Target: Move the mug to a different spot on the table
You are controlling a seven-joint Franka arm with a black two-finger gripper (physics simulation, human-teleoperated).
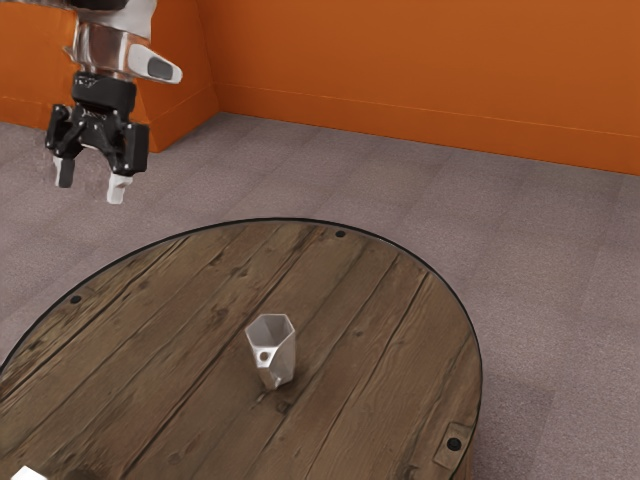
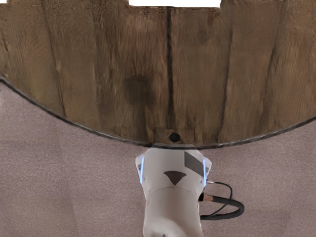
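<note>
The arm hangs high beyond the round tabletop's [image 1: 380,330] far edge, claw [image 1: 90,185] pointing straight down, its fingers spread and holding nothing. The white mug [image 1: 271,350] stands near the tabletop's middle, well apart.

Soft, even light is falling across the round wooden table [image 1: 380,300] in the exterior view, keeping the planks mid-bright from rim to rim. The white mug [image 1: 271,350] is casting only a small, faint shadow at its base, toward the exterior view's right. The orange wall [image 1: 420,60] is glowing flatly. In the wrist view a darker patch [image 2: 138,91] is lying on the planks, possibly the hand's shadow, and a white strip [image 2: 174,3] is blowing out beyond the table's far side.
</note>
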